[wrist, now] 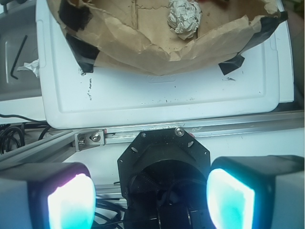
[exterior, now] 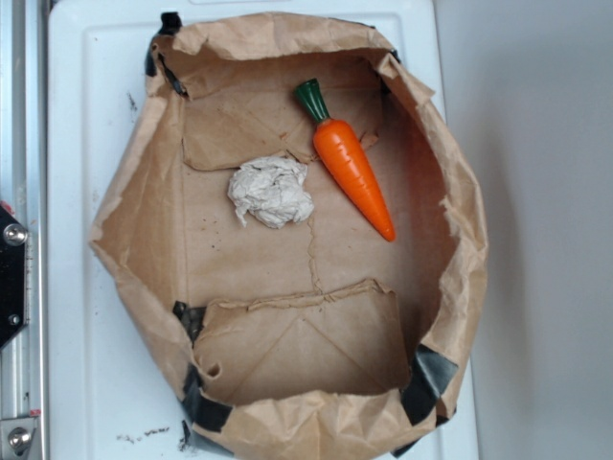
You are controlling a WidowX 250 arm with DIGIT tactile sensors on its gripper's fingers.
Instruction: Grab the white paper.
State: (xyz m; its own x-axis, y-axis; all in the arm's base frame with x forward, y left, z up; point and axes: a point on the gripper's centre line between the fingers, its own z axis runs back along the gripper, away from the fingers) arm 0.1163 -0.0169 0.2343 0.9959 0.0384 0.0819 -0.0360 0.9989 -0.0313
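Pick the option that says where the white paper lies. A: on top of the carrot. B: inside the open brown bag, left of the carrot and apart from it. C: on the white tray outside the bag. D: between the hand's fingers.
B: the white paper sits on the floor of the brown bag, with a gap to the carrot.

Exterior view looks straight down, fairly close, into the open brown paper bag on a white tray. Wrist view looks down from high above the tray's edge, past the gripper, toward the bag. Both show the white paper.
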